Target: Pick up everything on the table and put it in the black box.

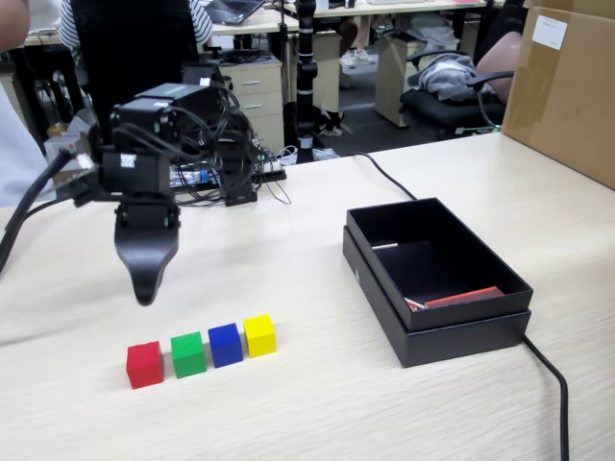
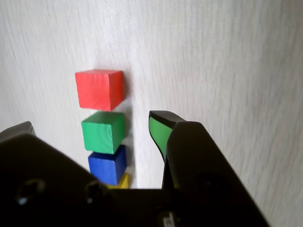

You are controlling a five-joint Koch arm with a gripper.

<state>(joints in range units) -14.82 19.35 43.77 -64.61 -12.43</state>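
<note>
1. Plainly, all four small solid-colour cubes sit on the pale beige wood-grain worktop [image 1: 317,403], in a tidy row at the lower left of the fixed view: the red cube [image 1: 144,364], the green cube [image 1: 188,353], the blue cube [image 1: 225,345] and the yellow cube [image 1: 259,335], each touching or just beside its neighbour.
2. The shallow matte black cardboard box [image 1: 452,338] with its nested double rim lies right of centre in the fixed view, well apart from the row. No cube shows inside it; only a thin red-edged flat strip [image 1: 463,297] rests along its floor. A thick black cable [image 1: 557,384] runs past it toward the lower right.
3. The black end effector [image 1: 145,288] hangs in the air above and behind the red end of the row, touching nothing. In the wrist view one green-padded tip stands clear of the cubes, and a second tip shows at the left edge, so the end effector [image 2: 90,127] appears spread and empty.
4. Judged from this, the task is at its first step: the approach to the first cube, most likely the red or green one.
5. The next move calls for lowering the end effector to straddle one cube only; the tight spacing risks nudging a neighbour.
</note>
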